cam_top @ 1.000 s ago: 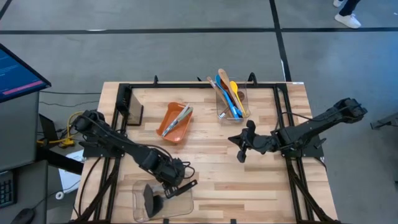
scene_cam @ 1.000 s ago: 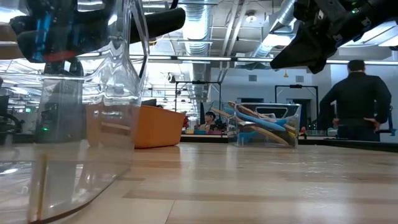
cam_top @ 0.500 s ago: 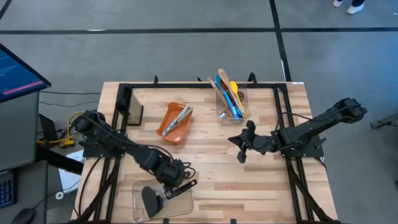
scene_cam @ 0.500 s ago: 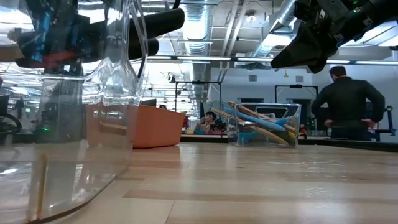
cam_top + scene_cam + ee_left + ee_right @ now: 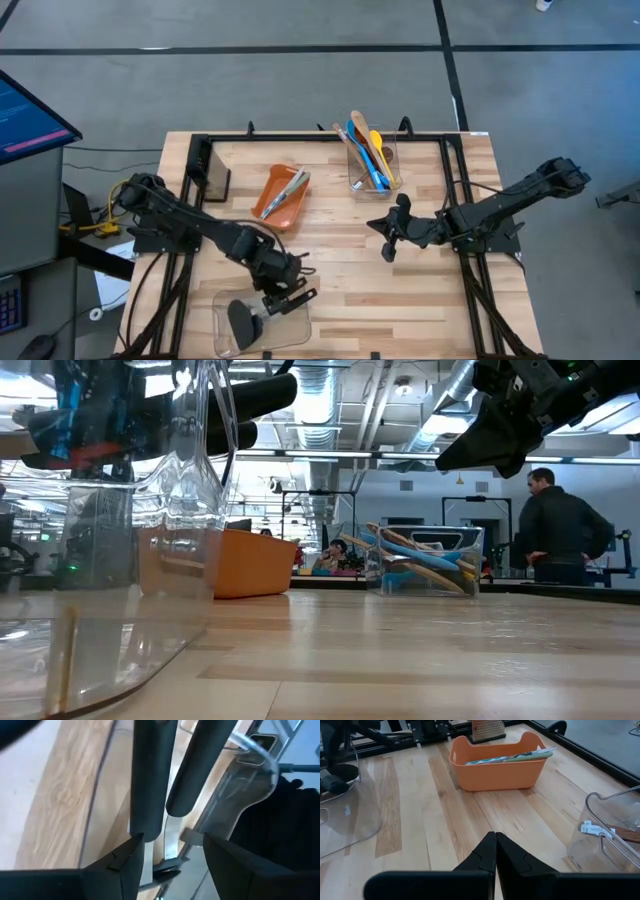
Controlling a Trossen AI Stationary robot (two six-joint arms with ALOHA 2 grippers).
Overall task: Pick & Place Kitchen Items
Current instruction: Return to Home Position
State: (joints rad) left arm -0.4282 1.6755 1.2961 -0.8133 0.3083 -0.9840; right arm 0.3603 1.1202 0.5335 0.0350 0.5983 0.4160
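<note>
Bright, even overhead light w/ soft shadows; low view's near clear bin (image 5: pixel 170 590) blurred, glary.

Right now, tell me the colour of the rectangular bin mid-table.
The bin is orange, clearest in the right wrist view.

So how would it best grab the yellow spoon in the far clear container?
Probably take the yellow spoon by the end sticking out past the rim of the clear container, coming from above. It leans among other utensils, and the walls shield its lower part.
</note>
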